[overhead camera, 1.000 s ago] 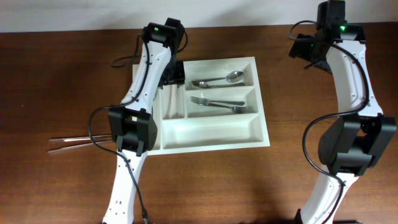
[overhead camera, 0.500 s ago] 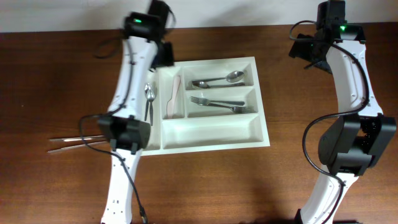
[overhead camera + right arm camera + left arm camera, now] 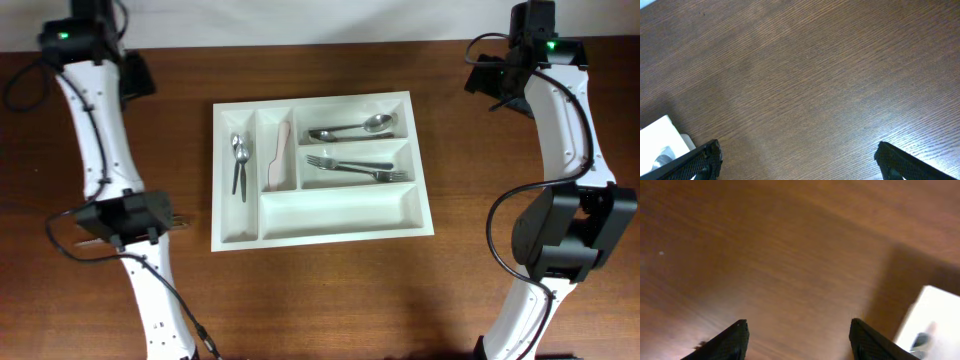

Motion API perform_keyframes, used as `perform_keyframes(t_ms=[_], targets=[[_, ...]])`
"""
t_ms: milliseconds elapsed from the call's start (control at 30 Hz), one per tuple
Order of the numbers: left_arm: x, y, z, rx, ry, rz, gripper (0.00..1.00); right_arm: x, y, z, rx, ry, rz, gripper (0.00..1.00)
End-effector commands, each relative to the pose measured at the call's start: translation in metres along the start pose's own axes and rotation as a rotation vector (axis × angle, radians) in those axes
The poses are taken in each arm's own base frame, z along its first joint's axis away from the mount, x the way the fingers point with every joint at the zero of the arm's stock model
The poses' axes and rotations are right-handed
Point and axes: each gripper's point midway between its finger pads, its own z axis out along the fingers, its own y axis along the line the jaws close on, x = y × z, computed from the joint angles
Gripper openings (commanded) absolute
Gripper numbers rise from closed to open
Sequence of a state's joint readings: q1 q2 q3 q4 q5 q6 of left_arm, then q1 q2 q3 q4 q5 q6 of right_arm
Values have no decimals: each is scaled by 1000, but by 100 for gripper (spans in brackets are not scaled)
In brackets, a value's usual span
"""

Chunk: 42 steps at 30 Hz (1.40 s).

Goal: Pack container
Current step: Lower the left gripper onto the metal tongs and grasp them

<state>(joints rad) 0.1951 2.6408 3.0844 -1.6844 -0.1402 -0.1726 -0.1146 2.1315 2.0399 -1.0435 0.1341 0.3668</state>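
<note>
Brown wooden table holds the container at centre, cutlery lying in four compartments. Left gripper hovers far-left of it, jaws spread, nothing between; right gripper far-right, jaws likewise spread wide.

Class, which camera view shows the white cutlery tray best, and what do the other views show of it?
Overhead: the cutlery tray appears whole, all five compartments visible. The left wrist view catches only a blurred corner at lower right; the right wrist view, a corner at lower left.
</note>
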Motion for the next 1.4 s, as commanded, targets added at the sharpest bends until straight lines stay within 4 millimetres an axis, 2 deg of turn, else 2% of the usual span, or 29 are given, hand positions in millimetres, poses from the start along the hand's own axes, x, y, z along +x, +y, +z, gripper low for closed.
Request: perform_keyframes(t_ms=[0, 167, 400, 833, 1133, 1267, 1367], targets=[[6, 8, 3, -11, 34, 57, 65, 2, 0, 5, 11, 6, 8, 99], [20, 5, 21, 4, 116, 59, 55, 2, 0, 5, 11, 6, 8, 99], [26, 2, 38, 0, 152, 31, 55, 2, 0, 5, 11, 6, 8, 99], [28, 0, 43, 7, 164, 7, 54, 2, 0, 5, 11, 6, 8, 99], [32, -15, 58, 14, 161, 31, 55, 2, 0, 5, 11, 6, 8, 98], [37, -13, 60, 17, 127, 15, 53, 2, 0, 5, 11, 6, 8, 99], [45, -3, 51, -26, 96, -70, 53, 2, 0, 5, 11, 6, 8, 99]])
